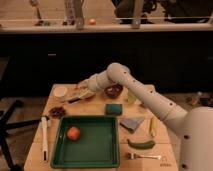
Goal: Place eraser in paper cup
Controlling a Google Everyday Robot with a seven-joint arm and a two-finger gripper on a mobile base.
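The white paper cup (60,91) stands near the table's back left corner. My gripper (80,93) hangs just right of it, well above the table, at the end of the white arm (145,95) that reaches in from the right. It is shut on the eraser (84,94), a pale cream-tan oblong with a dark underside, held tilted. The eraser is beside the cup, not over or inside it.
A teal sponge (114,108) lies mid-table, with a red bowl (113,91) and a light green cup (131,97) behind it. A green tray (95,147) holds an orange fruit (73,133). There are also a dark bowl (57,111), white pen (44,137), grey cloth (132,123), green pepper (141,144) and fork (145,156).
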